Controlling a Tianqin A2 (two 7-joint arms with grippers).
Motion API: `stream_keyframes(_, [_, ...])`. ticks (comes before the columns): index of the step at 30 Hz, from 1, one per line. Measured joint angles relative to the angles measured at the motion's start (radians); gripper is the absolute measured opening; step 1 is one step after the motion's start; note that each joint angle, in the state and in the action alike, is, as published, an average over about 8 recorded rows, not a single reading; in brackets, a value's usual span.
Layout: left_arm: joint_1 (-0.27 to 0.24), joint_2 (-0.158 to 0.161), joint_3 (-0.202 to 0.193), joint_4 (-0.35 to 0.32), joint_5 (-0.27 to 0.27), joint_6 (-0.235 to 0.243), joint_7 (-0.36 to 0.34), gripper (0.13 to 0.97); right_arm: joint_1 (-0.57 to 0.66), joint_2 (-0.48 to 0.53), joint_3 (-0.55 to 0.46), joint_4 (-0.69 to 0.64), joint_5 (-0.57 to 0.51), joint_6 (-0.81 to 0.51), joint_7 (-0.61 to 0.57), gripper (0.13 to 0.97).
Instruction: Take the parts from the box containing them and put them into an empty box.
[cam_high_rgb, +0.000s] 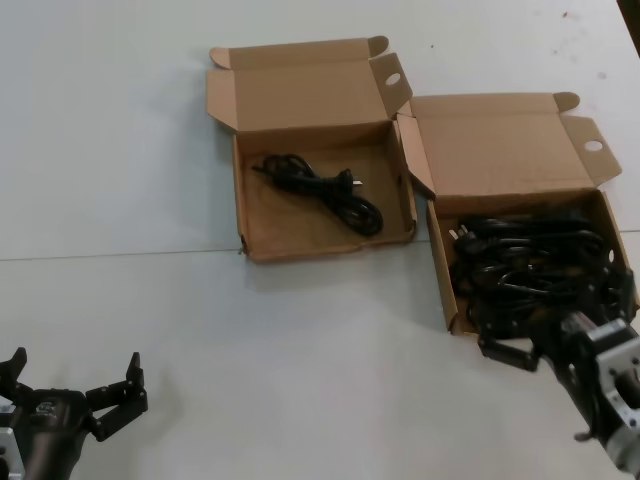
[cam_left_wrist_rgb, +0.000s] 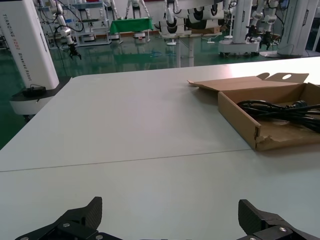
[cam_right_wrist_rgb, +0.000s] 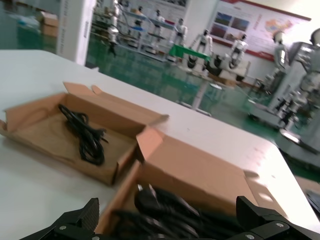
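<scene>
Hovering: my right gripper (cam_high_rgb: 520, 352) hangs at the near edge of the full box, its fingers spread wide with nothing between them.
Right gripper, wrist view: both black fingertips (cam_right_wrist_rgb: 75, 220) stand far apart low in the frame, with the cable pile just beyond them.
Left gripper: my left gripper (cam_high_rgb: 75, 385) sits at the near left of the table, well apart from both boxes, fingers wide open and empty.
Box containing the parts: the wider cardboard box (cam_high_rgb: 445, 260) lies on the right, lid folded back on its far side, with a round hole in the lid's right tab.
Parts: a heap of black power cables (cam_high_rgb: 535, 265) fills that box; a plug with metal pins shows at its far left corner.
Receiving box: the squarer cardboard box (cam_high_rgb: 250, 215) lies to the left and slightly farther away, its right wall just beside the other box's lid flap, its own lid also open.
Cable already there: one coiled black cable (cam_high_rgb: 320, 188) lies inside it, across the middle.
Front wall: the left wrist view shows that box's near corner dented and torn.
Table: the white tabletop (cam_high_rgb: 300, 340) has a thin seam running left to right just near the squarer box.
</scene>
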Motion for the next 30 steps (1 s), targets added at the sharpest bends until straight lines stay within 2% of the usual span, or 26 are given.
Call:
stream_keyframes(11, [0.0, 0.0, 0.0, 0.0, 0.0, 0.0, 0.0, 0.966, -0.121, -0.011, 0.045, 0.057, 0.023, 0.078, 0.0, 0.966])
stream_keyframes(30, [0.0, 0.0, 0.0, 0.0, 0.0, 0.0, 0.0, 0.966, -0.13, -0.012, 0.049, 0.061, 0.025, 0.084, 0.0, 0.966])
